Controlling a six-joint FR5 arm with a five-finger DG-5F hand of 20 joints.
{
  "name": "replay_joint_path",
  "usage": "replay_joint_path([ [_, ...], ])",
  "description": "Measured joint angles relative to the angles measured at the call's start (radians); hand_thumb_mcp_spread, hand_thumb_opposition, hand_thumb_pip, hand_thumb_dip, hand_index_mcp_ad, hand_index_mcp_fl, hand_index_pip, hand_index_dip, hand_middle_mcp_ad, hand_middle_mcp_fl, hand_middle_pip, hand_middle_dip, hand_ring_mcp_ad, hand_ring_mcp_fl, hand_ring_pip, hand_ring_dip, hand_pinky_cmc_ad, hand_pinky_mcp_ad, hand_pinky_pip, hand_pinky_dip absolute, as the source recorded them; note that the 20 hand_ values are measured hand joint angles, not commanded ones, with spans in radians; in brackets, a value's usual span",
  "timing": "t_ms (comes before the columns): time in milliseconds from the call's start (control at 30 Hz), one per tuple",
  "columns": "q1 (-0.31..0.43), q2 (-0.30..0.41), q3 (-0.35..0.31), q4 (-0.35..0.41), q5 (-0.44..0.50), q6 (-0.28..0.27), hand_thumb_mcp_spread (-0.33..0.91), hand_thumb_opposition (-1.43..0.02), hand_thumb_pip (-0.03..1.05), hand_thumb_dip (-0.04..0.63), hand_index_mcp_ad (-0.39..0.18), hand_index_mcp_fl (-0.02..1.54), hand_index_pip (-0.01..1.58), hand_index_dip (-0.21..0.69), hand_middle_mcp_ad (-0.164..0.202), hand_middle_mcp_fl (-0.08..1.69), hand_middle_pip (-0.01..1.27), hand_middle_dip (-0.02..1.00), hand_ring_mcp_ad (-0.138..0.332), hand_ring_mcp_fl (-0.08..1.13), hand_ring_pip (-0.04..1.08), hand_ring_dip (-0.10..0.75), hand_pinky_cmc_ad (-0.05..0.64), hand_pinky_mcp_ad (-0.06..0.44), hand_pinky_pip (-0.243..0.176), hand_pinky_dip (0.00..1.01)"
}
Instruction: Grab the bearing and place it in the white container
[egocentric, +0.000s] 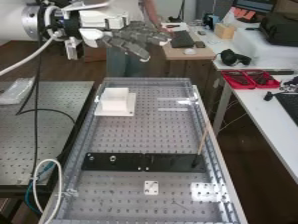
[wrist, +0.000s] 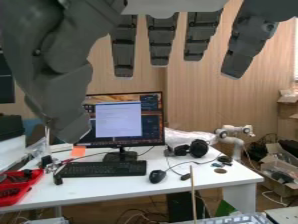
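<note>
1. And the hand (egocentric: 136, 36) is up high, fingers straight and spread, holding nothing: swing too low and it clips the container (egocentric: 115, 100), upright on the counter (egocentric: 133, 135).
2. Larger nut (egocentric: 113, 158), smaller nut (egocentric: 91, 158) on the bar (egocentric: 176, 163): misread either, wrong part grabbed!
3. Bearing's whereabouts? Can't tell; a blind reach could jostle the nuts.
</note>
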Motion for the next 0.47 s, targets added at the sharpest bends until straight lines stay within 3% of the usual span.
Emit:
replay_joint_path([
  [467,-0.029,0.003,0.018,-0.034,-0.061,-0.005,0.25,-0.80,0.65,0.284,-0.120,0.03,0.34,0.106,0.052,0.00,0.12,0.17,0.131,0.00,0.08,0.079,0.393,0.312,-0.101,0.34],
])
